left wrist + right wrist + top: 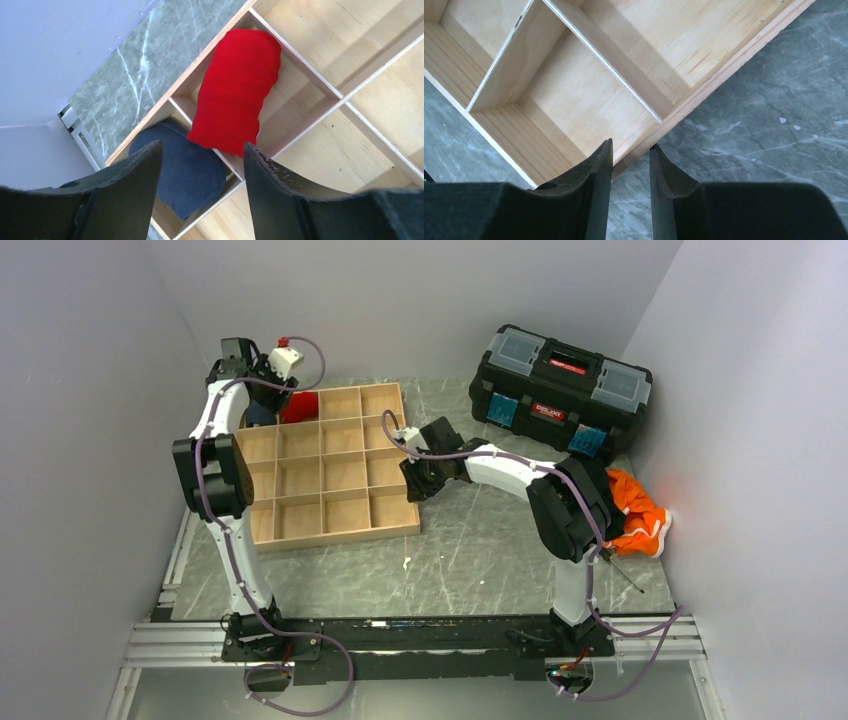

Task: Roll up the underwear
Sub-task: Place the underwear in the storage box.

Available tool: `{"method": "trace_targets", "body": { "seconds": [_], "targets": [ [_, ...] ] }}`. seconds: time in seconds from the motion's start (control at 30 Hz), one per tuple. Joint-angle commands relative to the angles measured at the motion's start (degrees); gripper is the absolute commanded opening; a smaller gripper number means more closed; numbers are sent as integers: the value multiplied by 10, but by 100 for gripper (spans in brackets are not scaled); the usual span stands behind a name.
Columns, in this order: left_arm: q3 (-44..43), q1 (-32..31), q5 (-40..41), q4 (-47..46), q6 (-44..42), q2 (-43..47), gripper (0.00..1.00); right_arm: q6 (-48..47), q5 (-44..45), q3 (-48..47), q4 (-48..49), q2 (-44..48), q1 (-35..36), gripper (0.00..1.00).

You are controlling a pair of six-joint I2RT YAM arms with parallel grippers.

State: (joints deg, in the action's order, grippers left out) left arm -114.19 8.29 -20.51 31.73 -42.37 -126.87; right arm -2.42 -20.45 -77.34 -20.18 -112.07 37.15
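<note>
1. Near edge: aluminium rail (400, 645) carrying both arm bases side by side, with purple cables looped below it.
2. Work surface: grey-green marbled table top (480, 560) with pale veining. One small white speck (407, 562) just off the tray's near-right corner.
3. Left of centre: shallow wooden tray (345, 530), partitioned into square compartments and set slightly askew to the rail.
4. Tray's right-hand rim: right gripper (630, 145), fingers only narrowly parted, with the rim running into the gap. Pinching the rim or merely poised over it: not discernible.
5. Right margin: crumpled orange cloth (635, 510) with white trim, lying against the right wall (760, 440), partly behind the right arm's elbow.
6. Far-left of the tray: left gripper (202, 150) poised overhead, fingers spread wide, nothing between them.
7. Below that gripper: underwear (232, 90), rolled into a red bundle, in the far row, second compartment from the left. One end laps over the divider; clear of both fingers.
8. Far-left corner compartment: navy bundle (185, 170), just beside the red one.
9. Far right: black toolbox (560, 390) with grey lid bins and blue latches, set at an angle near the back wall (400, 300).
10. Enclosure: plain pale panels on three sides, left wall (80, 390) included.
</note>
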Motion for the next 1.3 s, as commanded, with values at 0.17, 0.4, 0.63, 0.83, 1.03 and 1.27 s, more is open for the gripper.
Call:
{"method": "trace_targets", "body": {
  "seconds": [0.17, 0.4, 0.63, 0.83, 1.03, 1.27],
  "targets": [
    [-71, -7, -21, 41, -9, -71, 55, -41, 0, 5, -39, -44, 1, 0],
    [-55, -13, 3, 48, -44, -80, 50, -41, -5, 1, -41, -51, 1, 0],
    [-42, -33, 40, 76, -108, -91, 48, -42, -8, 0, -42, -53, 1, 0],
    [-39, -47, 76, 102, -150, -105, 45, -42, -11, 1, -42, -56, 0, 0],
    [-36, -49, 90, 113, -164, -109, 49, -41, -14, -4, -44, -59, 0, 0],
    [-34, -40, 61, 78, -123, -83, 64, -42, -15, -11, -49, -62, 0, 0]
  ]
}}
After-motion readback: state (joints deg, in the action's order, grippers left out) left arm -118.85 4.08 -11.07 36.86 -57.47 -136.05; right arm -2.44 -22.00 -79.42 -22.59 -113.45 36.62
